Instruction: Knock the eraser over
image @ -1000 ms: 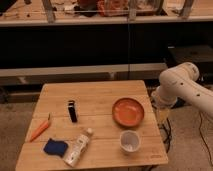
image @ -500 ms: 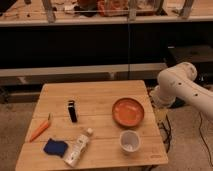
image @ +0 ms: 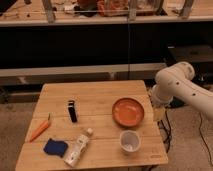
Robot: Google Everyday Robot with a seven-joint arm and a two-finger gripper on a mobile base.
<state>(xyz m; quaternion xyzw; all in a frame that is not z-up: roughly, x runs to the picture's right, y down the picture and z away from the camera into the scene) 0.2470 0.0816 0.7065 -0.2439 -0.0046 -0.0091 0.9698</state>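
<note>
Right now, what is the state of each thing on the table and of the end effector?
eraser: standing upright
bottle: lying on its side
cup: upright
bowl: upright, empty
carrot: lying flat
end effector: open, holds nothing, by the table's right edge

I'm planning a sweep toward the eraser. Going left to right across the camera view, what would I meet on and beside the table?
carrot → blue soft lump → eraser → orange bowl → gripper, tucked below the robot arm just off the table's right edge. Left out for overlap: clear bottle, white cup.
</note>
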